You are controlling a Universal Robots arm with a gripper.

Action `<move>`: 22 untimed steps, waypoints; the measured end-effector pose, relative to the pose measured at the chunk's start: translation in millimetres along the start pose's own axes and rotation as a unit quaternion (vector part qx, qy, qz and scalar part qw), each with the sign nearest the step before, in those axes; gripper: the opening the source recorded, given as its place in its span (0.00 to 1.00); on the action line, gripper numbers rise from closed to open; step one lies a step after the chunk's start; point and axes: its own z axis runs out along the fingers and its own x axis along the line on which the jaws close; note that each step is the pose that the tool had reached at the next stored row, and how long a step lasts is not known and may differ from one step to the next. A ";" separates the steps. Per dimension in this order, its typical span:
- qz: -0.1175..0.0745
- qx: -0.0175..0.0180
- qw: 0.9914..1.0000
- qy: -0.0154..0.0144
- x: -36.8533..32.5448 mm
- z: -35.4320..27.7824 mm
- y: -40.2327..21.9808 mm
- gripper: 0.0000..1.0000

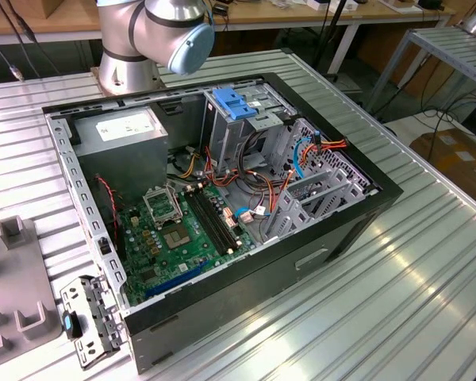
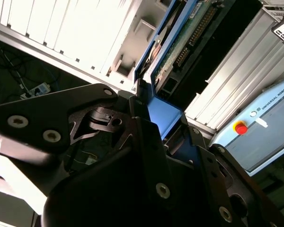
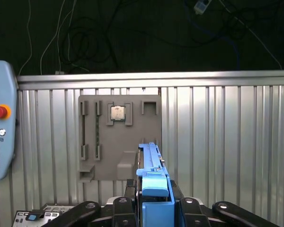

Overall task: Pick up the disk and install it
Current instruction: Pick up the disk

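Blue plastic carrier rails (image 3: 155,183) were where I had the gripper (image 3: 154,201) clenched on the disk (image 3: 149,161), edge-on above the ribbed table (image 3: 227,142) and grey parts tray (image 3: 132,142); I judged it stiff, dense and shock-sensitive, its bare circuit board (image 2: 191,33) best left untouched.

- The disk (image 3: 149,158) stands edge-on in the first wrist view. Its label face is turned out of sight, and its near end is hidden between the clamping fingers of the gripper (image 3: 154,191).
- The gripper body is cut off by the picture edge in both wrist views.
- The teach pendant (image 3: 1,137) is cut off by the picture edge.
- The fixture plate (image 3: 118,137) is partly hidden behind the disk.
- The chip (image 3: 117,112) on the plate is too small to identify.
- The robot arm (image 1: 155,36) is cut off by the exterior view's top edge.
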 end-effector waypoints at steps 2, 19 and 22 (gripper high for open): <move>0.000 0.000 1.000 0.000 -0.1 0.1 -2.9 0.37; 0.000 0.000 1.000 0.000 -0.1 1.2 -31.8 0.37; 0.000 0.000 1.000 0.000 0.3 1.4 -38.3 0.37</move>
